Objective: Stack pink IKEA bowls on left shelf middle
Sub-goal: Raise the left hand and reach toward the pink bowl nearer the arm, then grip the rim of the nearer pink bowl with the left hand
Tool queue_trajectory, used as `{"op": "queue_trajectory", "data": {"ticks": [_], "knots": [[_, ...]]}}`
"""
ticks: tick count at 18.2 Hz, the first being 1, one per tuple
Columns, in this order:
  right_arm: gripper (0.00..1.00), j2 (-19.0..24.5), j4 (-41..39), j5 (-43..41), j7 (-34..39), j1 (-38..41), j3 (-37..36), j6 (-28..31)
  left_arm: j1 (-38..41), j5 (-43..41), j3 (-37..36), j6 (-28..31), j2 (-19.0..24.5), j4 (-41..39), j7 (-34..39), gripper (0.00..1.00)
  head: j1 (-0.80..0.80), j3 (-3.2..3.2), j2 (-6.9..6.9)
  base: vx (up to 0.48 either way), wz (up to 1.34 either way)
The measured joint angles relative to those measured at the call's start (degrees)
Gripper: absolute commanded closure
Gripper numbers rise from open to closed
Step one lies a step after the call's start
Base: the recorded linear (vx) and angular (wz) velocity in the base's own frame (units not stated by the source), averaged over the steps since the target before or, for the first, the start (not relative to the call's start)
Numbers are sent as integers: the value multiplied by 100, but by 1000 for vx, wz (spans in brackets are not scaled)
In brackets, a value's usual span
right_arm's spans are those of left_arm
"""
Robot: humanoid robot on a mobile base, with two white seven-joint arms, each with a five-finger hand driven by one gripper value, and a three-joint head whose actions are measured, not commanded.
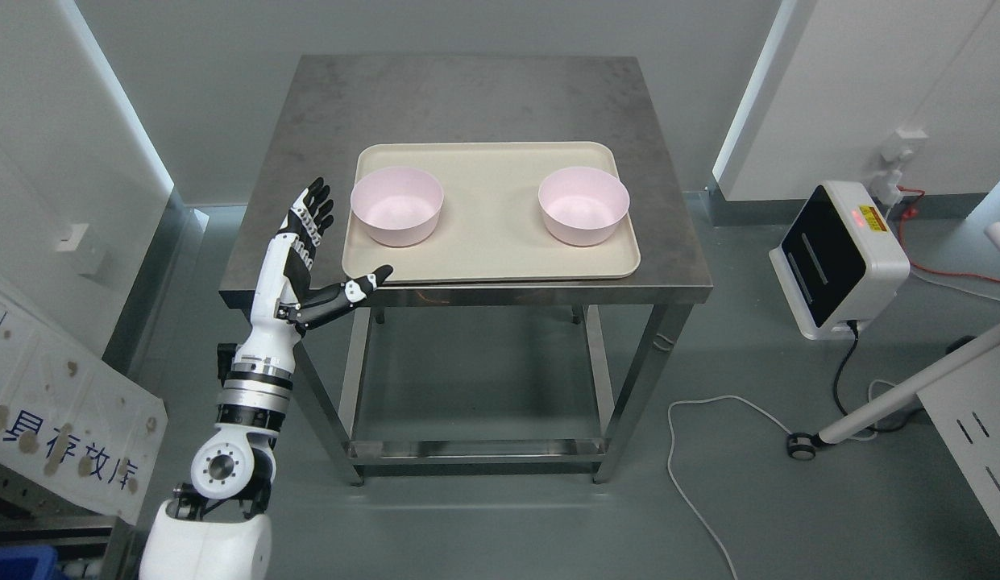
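Observation:
Two pink bowls stand upright on a beige tray point(491, 262) on a steel table point(467, 97). The left bowl point(396, 205) sits at the tray's left side, the right bowl point(583, 205) at its right side, well apart. My left hand point(338, 234) is raised at the table's front left corner, just left of the left bowl. Its fingers point(313, 211) are spread upward, and the thumb point(363, 285) points toward the tray's front left corner. It holds nothing and does not touch the bowl.
A white and black device point(836, 259) with a cable stands on the floor at the right. A white wheeled frame point(910, 395) reaches in from the lower right. A signboard point(56, 427) leans at the lower left. White wall panels flank the table.

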Motion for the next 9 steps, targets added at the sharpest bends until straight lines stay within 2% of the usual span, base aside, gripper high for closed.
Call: {"op": "queue_trajectory", "data": {"ticks": [6, 9], "knots": [[0, 0, 0, 0, 22, 0, 0, -1, -1395, -836, 5, 177, 50, 739, -1106, 0, 0, 0, 0, 1, -26], [0, 0, 0, 0, 21, 0, 0, -2, -2197, -1438, -24, 374, 126, 1407, -1301, 1, 0, 0, 0, 0, 0]]}}
